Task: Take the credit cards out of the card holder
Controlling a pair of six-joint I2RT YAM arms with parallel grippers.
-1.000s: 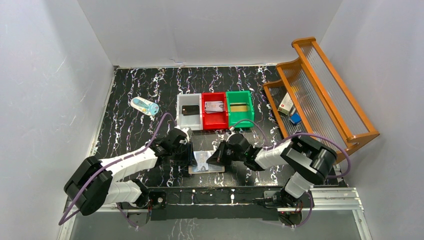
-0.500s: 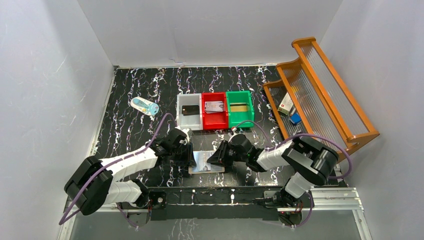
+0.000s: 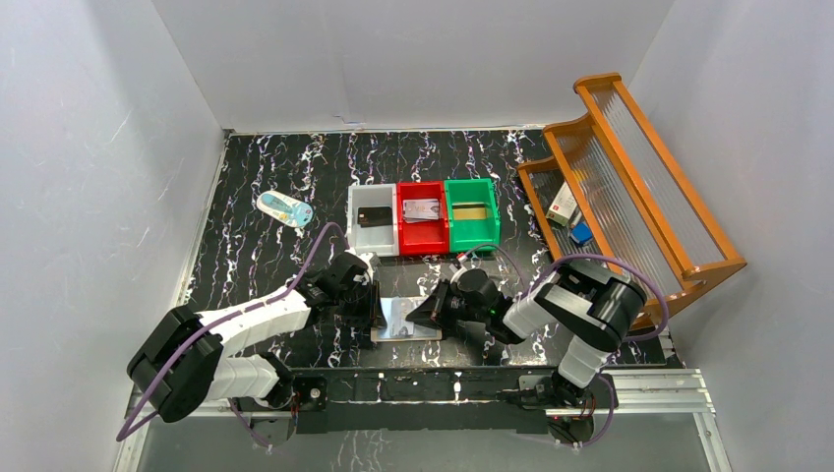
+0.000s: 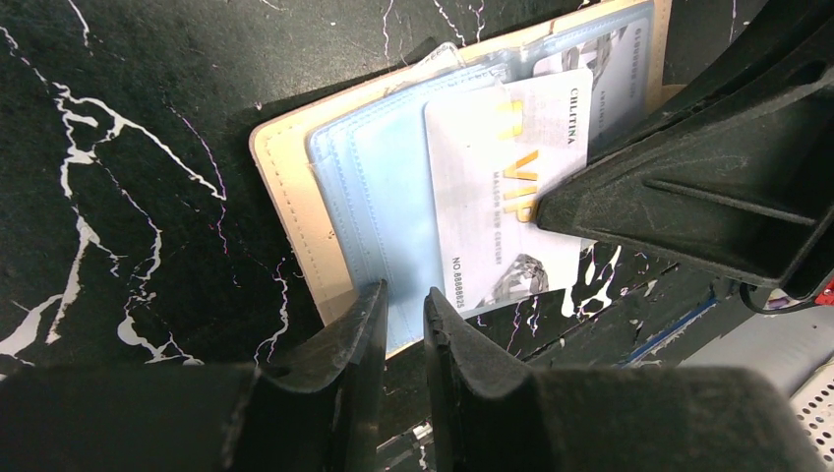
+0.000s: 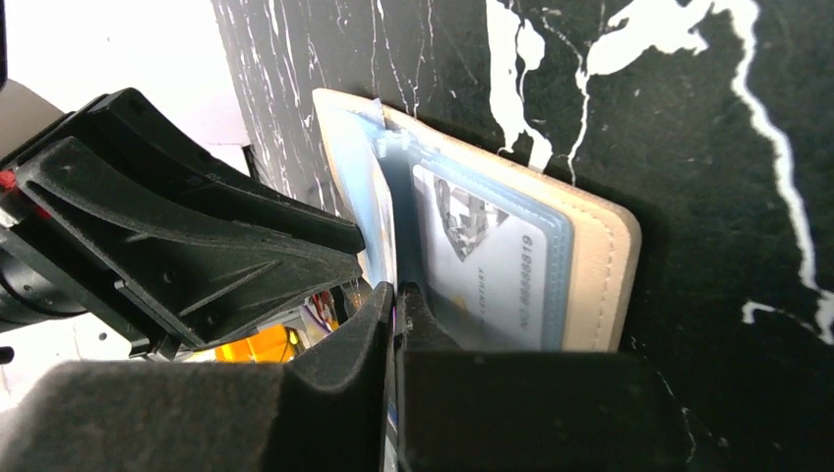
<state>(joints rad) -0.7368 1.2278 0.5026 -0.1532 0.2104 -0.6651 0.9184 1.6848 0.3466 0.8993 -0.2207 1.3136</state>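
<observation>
Tabletop (image 3: 256, 265) is black marble-look stuff with white veins. At the upper left of the top view a white-and-blue oval packet (image 3: 283, 208) lies on its own, well apart from everything else.

Next over, low in the middle of the frame, the left gripper (image 4: 403, 300) sits at the left edge of the beige leather-like bifold card holder (image 3: 406, 320). The card holder lies open on the table, near the arm bases. In the left wrist view the fingers are almost pressed together. The rim of the pale blue inner pocket sits in the slit between them, so it's pinching the card holder.

A silvery-white plastic VIP card (image 4: 502, 187) pokes partway out of that pocket, all of it over the open card holder. The right gripper (image 5: 395, 295) sits on the other side, and its black body hides the card's far edge. Its tips are squeezed together right at the fold, and I can't tell if anything thin is caught between them.

Higher in the frame are three bins in a row, touching:
- white plastic bin (image 3: 360, 236) with a black card (image 3: 374, 216)
- red plastic bin (image 3: 423, 236) with a pale card (image 3: 421, 208)
- green plastic bin (image 3: 472, 234) with a gold card (image 3: 472, 212)

Far right, an orange-brown wooden rack (image 3: 644, 167) with ribbed clear panels holds a small white-and-red box (image 3: 563, 205) and a small blue box (image 3: 580, 233).
</observation>
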